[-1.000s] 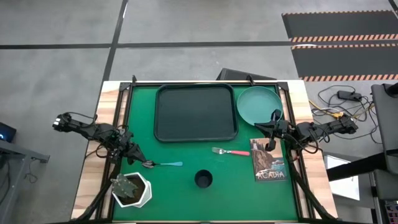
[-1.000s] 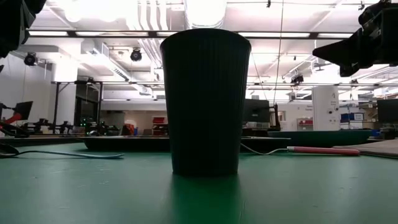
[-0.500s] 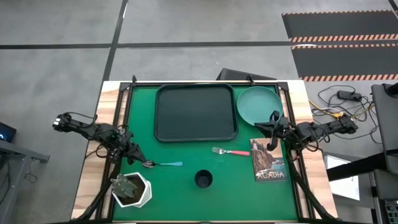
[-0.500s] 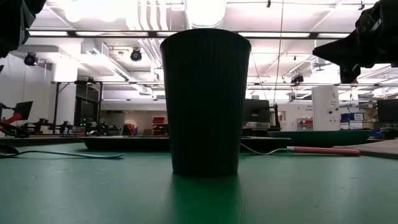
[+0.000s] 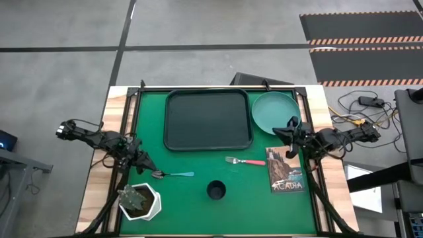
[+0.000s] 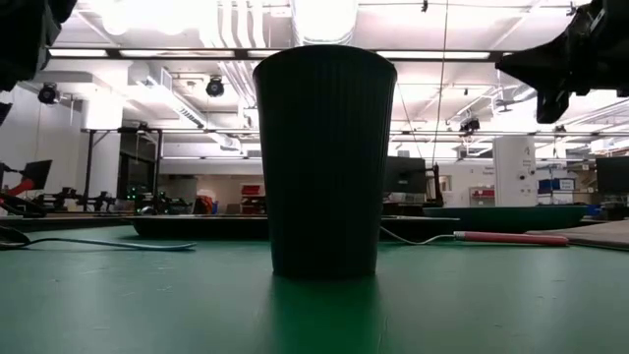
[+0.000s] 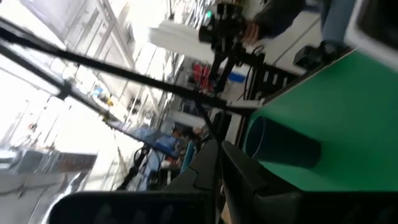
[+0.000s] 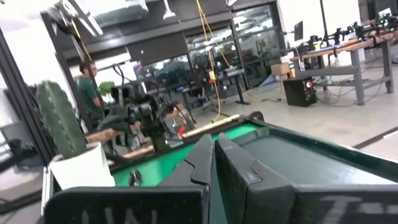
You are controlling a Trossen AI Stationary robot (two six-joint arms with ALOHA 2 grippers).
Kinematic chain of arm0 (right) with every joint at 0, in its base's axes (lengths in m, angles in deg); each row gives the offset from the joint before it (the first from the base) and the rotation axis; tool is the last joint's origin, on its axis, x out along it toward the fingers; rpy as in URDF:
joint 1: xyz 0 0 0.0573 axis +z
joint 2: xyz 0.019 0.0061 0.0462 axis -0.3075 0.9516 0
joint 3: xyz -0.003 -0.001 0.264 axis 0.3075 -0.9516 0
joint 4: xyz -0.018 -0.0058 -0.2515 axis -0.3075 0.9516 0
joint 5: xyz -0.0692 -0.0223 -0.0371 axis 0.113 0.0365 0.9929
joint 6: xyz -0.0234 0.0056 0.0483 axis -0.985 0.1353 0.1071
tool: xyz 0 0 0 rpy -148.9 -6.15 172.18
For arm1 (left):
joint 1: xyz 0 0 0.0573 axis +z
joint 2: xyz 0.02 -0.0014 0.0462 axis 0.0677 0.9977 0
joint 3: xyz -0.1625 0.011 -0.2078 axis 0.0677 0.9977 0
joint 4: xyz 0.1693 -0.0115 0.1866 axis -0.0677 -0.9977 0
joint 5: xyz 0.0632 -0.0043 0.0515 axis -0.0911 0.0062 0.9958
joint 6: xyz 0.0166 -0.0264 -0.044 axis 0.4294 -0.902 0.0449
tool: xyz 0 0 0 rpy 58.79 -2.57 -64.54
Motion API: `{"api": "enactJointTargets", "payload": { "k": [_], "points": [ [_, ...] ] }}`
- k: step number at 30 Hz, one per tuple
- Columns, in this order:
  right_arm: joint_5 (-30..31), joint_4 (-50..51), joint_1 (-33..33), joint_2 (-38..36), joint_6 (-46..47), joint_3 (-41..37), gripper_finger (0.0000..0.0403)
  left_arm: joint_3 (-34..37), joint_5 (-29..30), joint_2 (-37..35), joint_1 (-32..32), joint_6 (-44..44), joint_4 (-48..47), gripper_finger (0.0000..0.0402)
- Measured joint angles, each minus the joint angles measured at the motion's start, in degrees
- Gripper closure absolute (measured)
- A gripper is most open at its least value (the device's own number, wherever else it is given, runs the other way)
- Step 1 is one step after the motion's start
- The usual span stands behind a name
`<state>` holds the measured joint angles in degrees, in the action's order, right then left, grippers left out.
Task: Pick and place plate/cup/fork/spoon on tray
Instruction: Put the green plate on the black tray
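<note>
**Both end effectors closed and empty; nothing on tray**

While the counter point(image 5: 149, 125) carries all items, the tray point(image 5: 207, 119) sits at its far middle. The plate point(image 5: 274, 111) lies just beside the tray's right edge. A book point(image 5: 285, 169) lies near the right side, a white plant pot point(image 5: 139, 201) at the near left corner. The cup point(image 5: 216, 190) stands upright, near centre. The fork point(image 5: 244, 160) lies between tray and cup; the spoon point(image 5: 172, 174) lies left of the cup. Right end effector point(image 5: 289, 135), fingers together, hovers at the plate's near rim. Left end effector point(image 5: 148, 165), fingers together, sits beside the spoon's bowl.

Robotics lab: workbenches point(image 8: 348, 46), ceiling ducts point(image 6: 236, 25), test rigs point(image 6: 88, 202).
</note>
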<state>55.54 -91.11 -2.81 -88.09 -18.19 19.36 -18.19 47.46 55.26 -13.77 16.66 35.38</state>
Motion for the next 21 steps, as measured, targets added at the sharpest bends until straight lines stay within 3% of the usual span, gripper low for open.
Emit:
{"api": "enactJointTargets", "payload": {
  "k": [7, 11, 17, 21],
  "points": [
    [-0.7, -0.1, 0.0, 0.0, 0.1, 0.7, 0.0394, 0.0, 5.2, 0.0, 0.0, 0.0, 5.3, 0.04],
    [-2.0, -0.2, 0.0, 0.0, 0.1, 1.1, 0.0394, 0.0, 4.3, -0.1, 0.0, 0.0, 11.5, 0.04],
    [-2.0, -0.1, 0.0, 0.0, 0.1, 1.2, 0.0394, 0.0, 4.2, 0.0, 0.0, 0.0, 12.4, 0.04],
    [-1.9, 0.0, 0.0, 0.0, 0.1, 1.2, 0.0394, 0.0, 3.9, -0.2, 0.0, 5.5, 13.0, 0.04]
  ]
}}
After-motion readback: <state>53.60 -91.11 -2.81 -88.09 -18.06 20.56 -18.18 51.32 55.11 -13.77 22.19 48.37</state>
